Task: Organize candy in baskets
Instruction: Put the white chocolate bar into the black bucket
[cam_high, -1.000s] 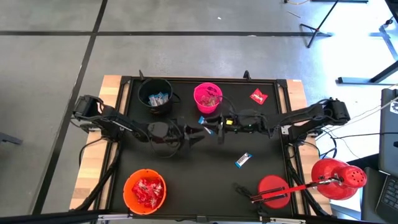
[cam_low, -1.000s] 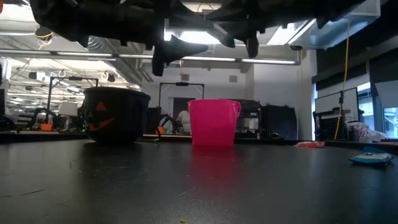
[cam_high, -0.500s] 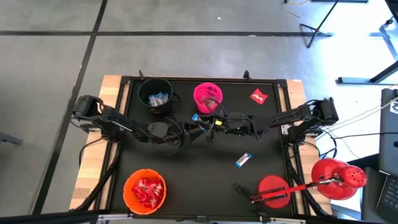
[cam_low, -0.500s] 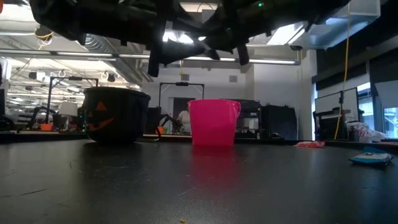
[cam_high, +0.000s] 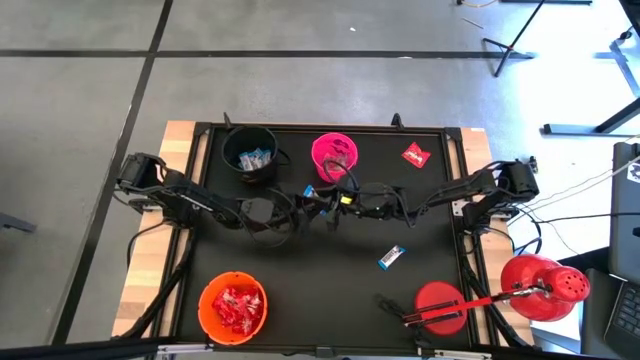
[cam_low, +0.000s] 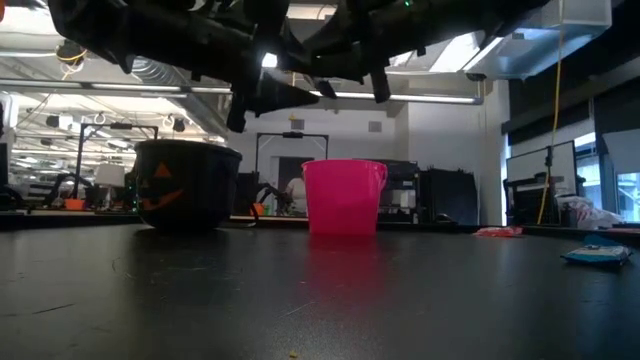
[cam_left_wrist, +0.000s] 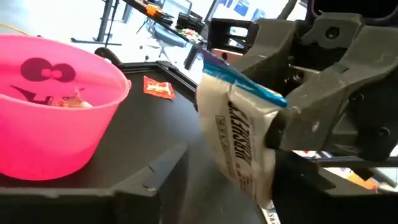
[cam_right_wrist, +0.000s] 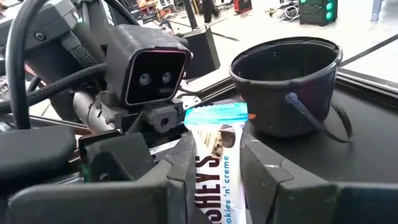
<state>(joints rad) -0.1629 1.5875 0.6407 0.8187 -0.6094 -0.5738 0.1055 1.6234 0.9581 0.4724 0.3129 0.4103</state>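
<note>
Your right hand (cam_right_wrist: 214, 180) is clamped on a blue-and-white candy bar (cam_right_wrist: 214, 165), held above the counter (cam_high: 330, 280) just in front of the pink bucket (cam_high: 334, 156). Your left hand (cam_high: 305, 205) faces it with fingers apart, apparently right at the bar's far end. The black bucket (cam_right_wrist: 287, 84) sits beyond both hands.

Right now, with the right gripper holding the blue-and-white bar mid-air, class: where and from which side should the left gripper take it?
Grip the free lower end of the blue-and-white bar, which hangs below the right gripper pinching its upper part. The left gripper faces it from the left, open, so it should probably close across the bar's flat faces there, clear of the other gripper.
</note>
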